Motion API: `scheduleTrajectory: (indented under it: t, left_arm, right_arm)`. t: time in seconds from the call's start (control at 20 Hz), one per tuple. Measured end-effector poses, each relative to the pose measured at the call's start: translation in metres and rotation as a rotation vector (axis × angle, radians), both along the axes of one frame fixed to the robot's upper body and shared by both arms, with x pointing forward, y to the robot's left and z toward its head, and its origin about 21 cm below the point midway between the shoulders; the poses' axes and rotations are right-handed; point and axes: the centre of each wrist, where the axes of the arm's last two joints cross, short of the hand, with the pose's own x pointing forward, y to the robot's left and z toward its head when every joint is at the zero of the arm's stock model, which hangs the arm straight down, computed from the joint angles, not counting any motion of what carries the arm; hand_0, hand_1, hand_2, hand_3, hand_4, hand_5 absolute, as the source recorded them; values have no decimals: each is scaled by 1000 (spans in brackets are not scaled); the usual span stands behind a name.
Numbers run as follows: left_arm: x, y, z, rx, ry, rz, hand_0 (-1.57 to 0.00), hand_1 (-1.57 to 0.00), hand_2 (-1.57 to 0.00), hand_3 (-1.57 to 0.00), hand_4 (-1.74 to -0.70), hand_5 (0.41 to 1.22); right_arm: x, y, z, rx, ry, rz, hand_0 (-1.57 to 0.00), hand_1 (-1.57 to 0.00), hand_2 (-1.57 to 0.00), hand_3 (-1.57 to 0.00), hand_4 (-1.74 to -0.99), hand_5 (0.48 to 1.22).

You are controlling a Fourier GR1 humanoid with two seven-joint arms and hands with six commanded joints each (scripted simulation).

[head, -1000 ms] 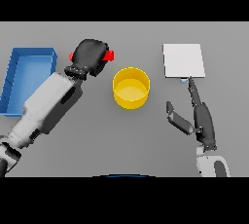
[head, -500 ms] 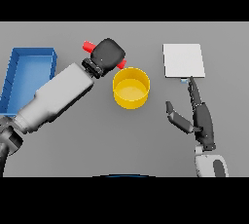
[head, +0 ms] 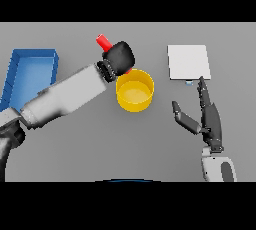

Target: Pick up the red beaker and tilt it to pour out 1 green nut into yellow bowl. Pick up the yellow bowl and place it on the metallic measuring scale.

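My left hand [head: 119, 59] is curled tight around the red beaker [head: 103, 41], so that only one red end of it sticks out past my knuckles on the far side, with a small red sliver showing on the near side where it meets the bowl's rim. The beaker lies tilted in my grip, not upright. Just below and slightly to the right of my closed fingers sits the yellow bowl [head: 135, 90], its far rim right under my hand; I cannot tell whether a nut lies inside it.

My right hand [head: 207, 116] rests well off to the right of the bowl, fingers straight and pointing away from me, thumb spread out to the side, holding nothing. Just beyond those fingertips lies the metallic measuring scale [head: 188, 62], a flat pale square, with a small blue mark at its near edge close to my fingertips. Far out to the left, partly under my left arm, stands a blue tray [head: 31, 69], apart from everything else on the grey table [head: 150, 139].
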Motion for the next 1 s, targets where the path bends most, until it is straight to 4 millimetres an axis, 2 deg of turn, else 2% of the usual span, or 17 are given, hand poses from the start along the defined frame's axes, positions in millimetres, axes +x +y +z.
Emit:
scheduleTrajectory:
  t: [0.35, 0.45, 0.55, 0.7, 0.85, 0.9, 0.95, 1.0]
  left_arm:
    - [6, -17, 12, 185, -71, -67, -1571, -1571, -1571, -1568, -1735, 1221]
    - [6, -20, 8, 244, -79, -95, -1571, -1571, -1571, -1569, -1734, 1221]
    - [6, -24, 11, 290, -94, -134, -1571, -1571, -1571, -1570, -1735, 1221]
    - [6, -27, 16, 336, -125, -173, -1571, -1571, -1571, -1570, -1733, 1221]
    - [15, -29, 48, 331, -127, -162, -1571, -1571, -1571, -1571, -1729, 1221]
    - [22, -25, 63, 311, -163, -152, -1571, -1571, -1571, -1494, -1727, 1221]
    - [28, -24, 74, 285, -198, -142, -1571, -1571, -1399, -1509, -1676, 1221]
    - [32, -21, 94, 263, -218, -114, -1571, -1571, -1434, -1266, -1689, 1221]
  right_arm:
    - [-4, 7, -3, -36, 0, 4, 1, 1, 1, 1, -1216, 585]
    - [-2, 9, -1, -35, -2, 5, 1, 1, 1, 1, -1204, 591]
    - [-5, 4, -7, -51, -2, 2, 1, 1, 1, 1, -1210, 592]
    - [-4, 9, -9, -62, -9, 0, 1, 1, 1, 1, -1207, 594]
    - [-4, 11, -4, -53, -23, 9, 1, 1, 1, 1, -1209, 592]
    - [-6, 10, -7, -51, -22, 9, 1, 1, 1, 1, -1203, 592]
    - [-3, 13, -4, -56, -23, 8, 1, 1, 1, 1, -1201, 592]
    - [-5, 9, -7, -60, -27, 1, 1, 1, 1, 1, -1190, 594]
